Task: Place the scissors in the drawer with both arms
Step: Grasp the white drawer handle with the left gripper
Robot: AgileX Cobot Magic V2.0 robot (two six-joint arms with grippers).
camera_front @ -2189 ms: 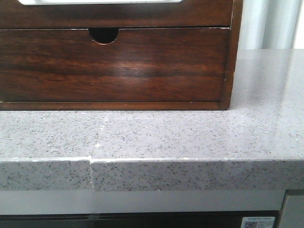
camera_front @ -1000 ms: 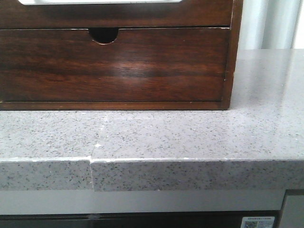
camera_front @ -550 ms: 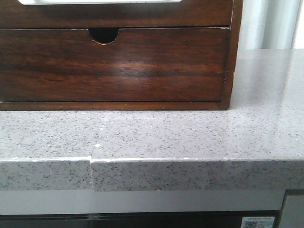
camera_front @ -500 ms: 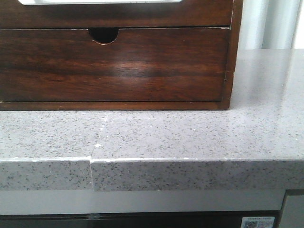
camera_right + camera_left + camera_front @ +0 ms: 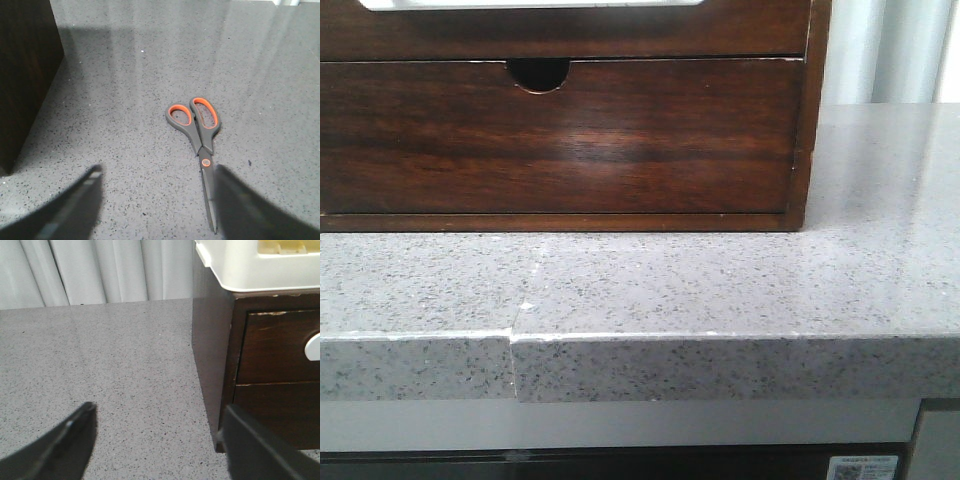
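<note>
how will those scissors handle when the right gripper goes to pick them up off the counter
The scissors lie flat and closed on the glossy speckled counter, so they will probably slide or pivot if nudged rather than roll. They look rigid: slim blades, thicker grey and orange handles. Flat against the surface, the blades offer little to pinch; the handles likely give the open right gripper a better hold.

Drawer (image 5: 570, 28): glossy dark reddish-brown wood, white showing in cut-out. Lower drawer front (image 5: 560, 135): same brown, darker grain streaks, black half-round notch. Cabinet side (image 5: 210, 340): near-black brown. Counter (image 5: 720, 290): light grey, fine dark speckle. Scissors (image 5: 200, 135): dark grey handles, orange loop liners, orange pivot dot, grey blades. White box (image 5: 255, 265) on cabinet top, yellowish inside. Curtain (image 5: 95, 270): pale grey-white folds. Left gripper (image 5: 157, 440), right gripper (image 5: 155, 205): black fingers.
</note>
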